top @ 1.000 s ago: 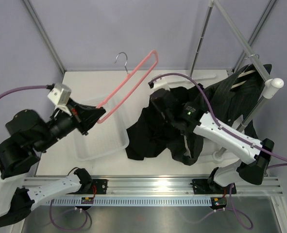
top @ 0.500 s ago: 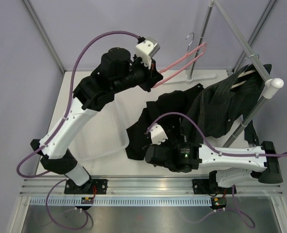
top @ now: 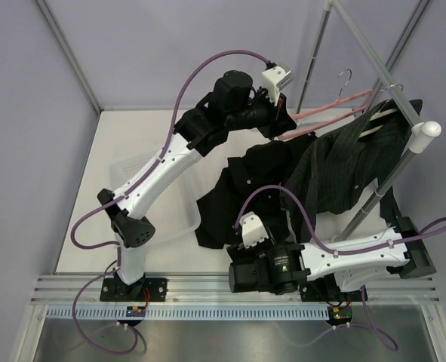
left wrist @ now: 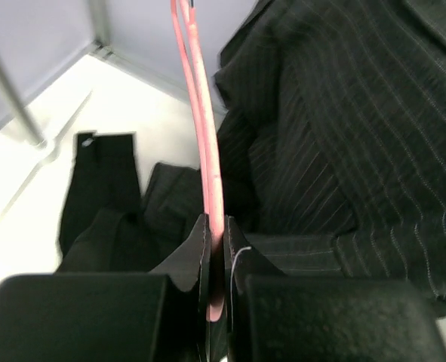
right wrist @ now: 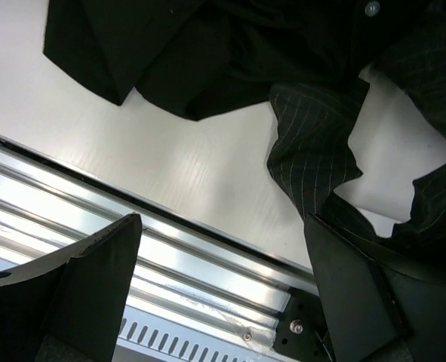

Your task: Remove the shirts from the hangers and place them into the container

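Left end effector (left wrist: 216, 249): closed on the pink hanger (left wrist: 200, 136), pinching its lower bar. The hanger is bare and runs up and away from my jaws, its hook near the rack pole (top: 389, 170).

Right end effector (right wrist: 223, 226): jaws wide apart, holding nothing, low over the near edge of the table (right wrist: 170, 166).

Black shirt (top: 245, 188): crumpled on the table just ahead of the right end effector. It lies beside the container (top: 115, 172), not in it, and the container holds no shirt.

Pinstriped shirt (top: 343, 166): hanging on the cream hanger (top: 373, 124), right beside the pink hanger, with a sleeve trailing down close to my right jaws.

Risks noted:
- My grip on the pink hanger is at one thin end, so the long free end may swing. Its hook could catch the pinstriped cloth or the pole and drag the garment.
- The two dark shirts overlap near my right end effector. Closing there could take the pinstriped sleeve along with the black shirt and pull the rack.
- A pinch on one fold of the black shirt would leave most of it trailing, likely to drape over the container rim.
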You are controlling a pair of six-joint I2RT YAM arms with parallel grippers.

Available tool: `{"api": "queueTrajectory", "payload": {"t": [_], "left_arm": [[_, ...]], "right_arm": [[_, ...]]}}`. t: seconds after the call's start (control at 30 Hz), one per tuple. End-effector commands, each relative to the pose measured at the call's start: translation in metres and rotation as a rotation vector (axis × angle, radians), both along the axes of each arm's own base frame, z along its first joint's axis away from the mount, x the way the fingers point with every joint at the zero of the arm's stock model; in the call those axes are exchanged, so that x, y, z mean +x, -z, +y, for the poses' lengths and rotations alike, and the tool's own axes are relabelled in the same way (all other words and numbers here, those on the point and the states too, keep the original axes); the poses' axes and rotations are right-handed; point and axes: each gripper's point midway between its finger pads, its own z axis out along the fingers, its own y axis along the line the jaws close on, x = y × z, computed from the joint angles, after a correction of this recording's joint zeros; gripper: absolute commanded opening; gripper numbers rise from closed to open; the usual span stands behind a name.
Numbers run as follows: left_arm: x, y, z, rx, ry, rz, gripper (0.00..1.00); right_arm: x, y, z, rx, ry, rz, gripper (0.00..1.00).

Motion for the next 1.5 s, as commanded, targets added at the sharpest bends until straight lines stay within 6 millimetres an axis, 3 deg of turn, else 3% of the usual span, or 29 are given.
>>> {"api": "queueTrajectory", "payload": {"t": [0.0,0.17,0.37,0.63,0.73,0.87,1.17,1.3,1.4,1.43,1.47], "left_arm": [[-0.018,-0.064,-0.020,-0.217,0.146,-0.088,0.00],[-0.017,-0.060,-0.047,-0.289,0.230,-0.045,0.00],[-0.016,-0.078,-0.061,-0.395,0.272,-0.016,0.00],[-0.003,-0.073,-0.080,-0.470,0.268,0.046,0.00],[-0.004,-0.080,-0.083,-0.518,0.284,0.064,0.00],[-0.008,-0.104,-0.079,-0.584,0.299,0.024,0.00],[-0.007,-0.116,-0.073,-0.619,0.305,0.007,0.00],[-0.005,-0.117,-0.069,-0.606,0.287,0.008,0.00],[0.001,-0.106,-0.066,-0.565,0.252,0.016,0.00],[-0.002,-0.112,-0.061,-0.561,0.247,-0.015,0.00],[0.002,-0.099,-0.062,-0.525,0.229,0.009,0.00]], "right_arm": [[0.002,-0.006,-0.003,0.038,0.098,-0.046,0.98],[-0.009,0.002,0.003,0.040,0.090,-0.035,0.98],[-0.016,0.000,0.010,0.065,0.077,-0.030,0.98],[-0.024,0.002,0.023,0.042,0.052,-0.041,0.98],[-0.025,0.006,0.027,0.040,0.048,-0.040,0.98],[-0.026,0.011,0.028,0.023,0.042,-0.040,0.98],[-0.029,0.008,0.036,0.034,0.020,-0.036,0.98],[-0.029,0.008,0.036,0.014,0.026,-0.042,0.99],[-0.028,0.006,0.035,0.013,0.031,-0.044,0.99],[-0.028,0.006,0.035,0.019,0.031,-0.043,0.99],[-0.028,0.005,0.036,0.023,0.027,-0.044,0.99]]}}
